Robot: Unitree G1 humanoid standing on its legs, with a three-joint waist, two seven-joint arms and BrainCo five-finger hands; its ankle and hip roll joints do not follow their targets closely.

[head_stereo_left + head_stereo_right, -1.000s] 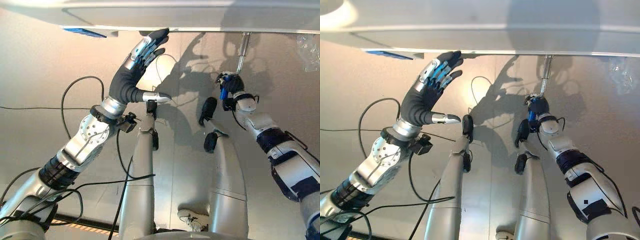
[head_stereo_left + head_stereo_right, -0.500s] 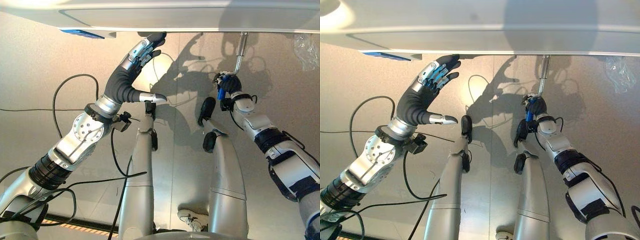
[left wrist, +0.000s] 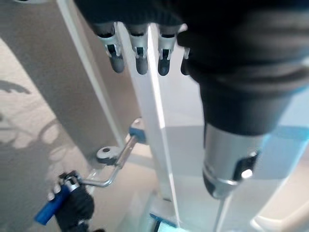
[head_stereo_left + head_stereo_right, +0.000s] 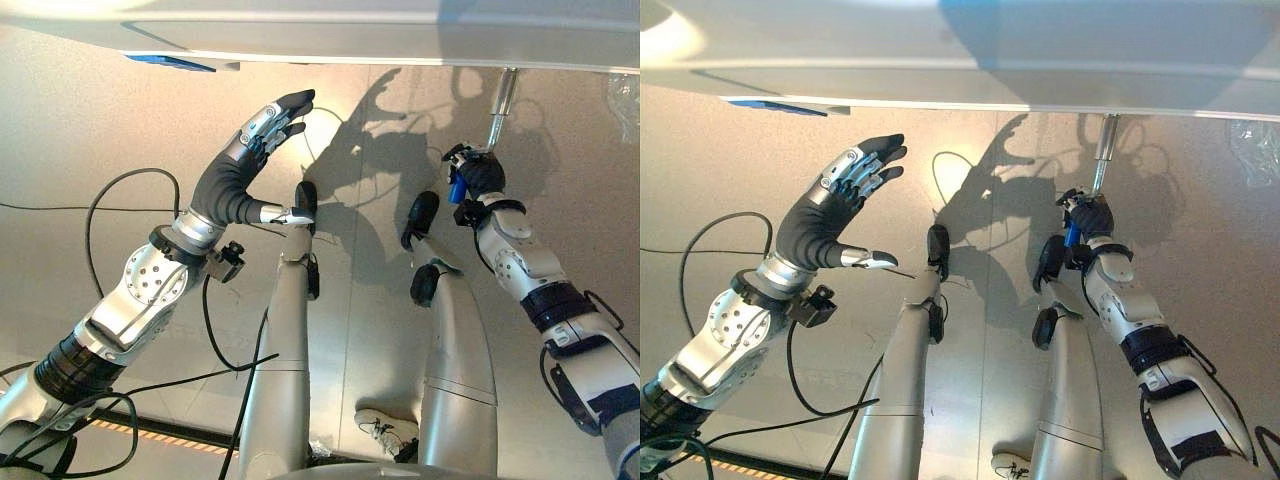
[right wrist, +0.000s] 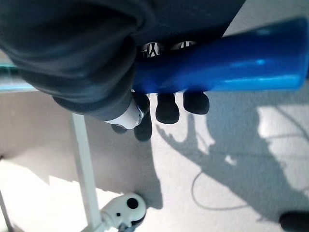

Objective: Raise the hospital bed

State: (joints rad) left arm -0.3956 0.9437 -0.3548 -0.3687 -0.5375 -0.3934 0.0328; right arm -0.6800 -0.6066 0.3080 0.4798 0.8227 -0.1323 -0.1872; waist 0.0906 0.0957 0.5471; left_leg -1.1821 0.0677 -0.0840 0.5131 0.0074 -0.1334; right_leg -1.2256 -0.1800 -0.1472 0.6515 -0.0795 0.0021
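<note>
Blue crank handle (image 5: 219,60) stays clamped in the right hand (image 4: 478,176) fingers, turning on. Left hand (image 4: 830,215), fingers apart, has drawn back from the bed (image 4: 330,30) edge.

I see a glossy blue plastic crank handle (image 5: 227,60) on a shiny bent metal rod (image 3: 113,169), below the smooth white bed frame (image 4: 960,75); matt beige floor (image 4: 90,140).

Bed frame (image 4: 330,35) overhangs; open floor (image 4: 90,130) lies beneath it.

place: hospital-like room | cues: white bed frame (image 4: 320,30), crank handle (image 3: 50,210), caster (image 5: 123,212), bare floor (image 4: 70,130)
</note>
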